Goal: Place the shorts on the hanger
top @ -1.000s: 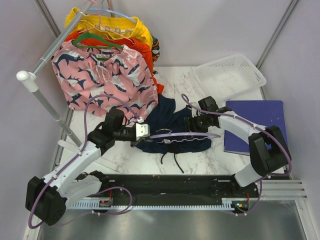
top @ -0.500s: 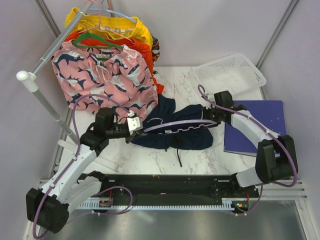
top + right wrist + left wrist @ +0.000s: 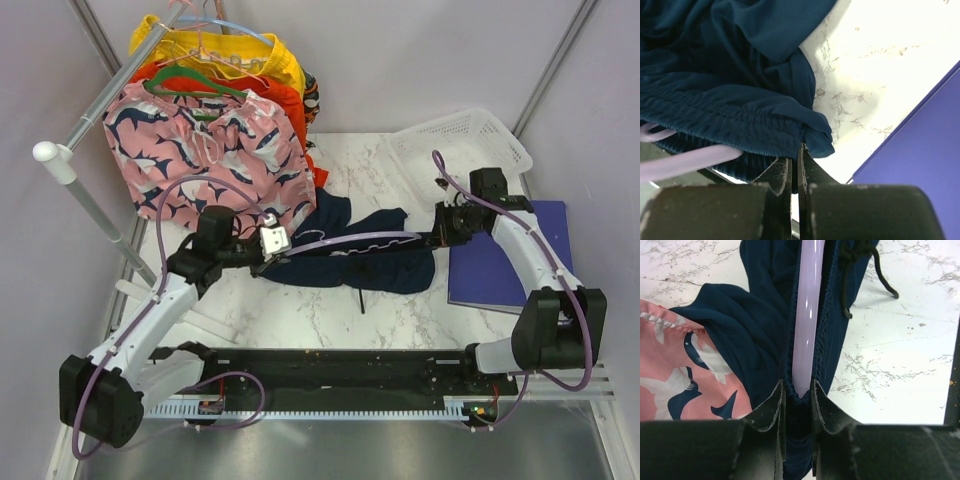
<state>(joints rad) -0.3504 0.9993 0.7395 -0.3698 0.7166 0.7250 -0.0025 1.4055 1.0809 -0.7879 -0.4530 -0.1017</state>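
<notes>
Navy shorts (image 3: pixel 740 75) waistband tight in right end effector (image 3: pixel 794 157)

Arms: white links (image 3: pixel 150 325), black joints (image 3: pixel 555 325), lilac cables (image 3: pixel 200 181); black pincer fingers (image 3: pixel 765 410), frayed edges.

Bright, even overhead light w/ faint soft shadows. Wrist views: marble table (image 3: pixel 900 340) glares near-white; foreground dim & out of focus.

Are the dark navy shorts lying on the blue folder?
No, the shorts are over the marble table, and a strip of bare marble separates them from the blue folder.
</notes>
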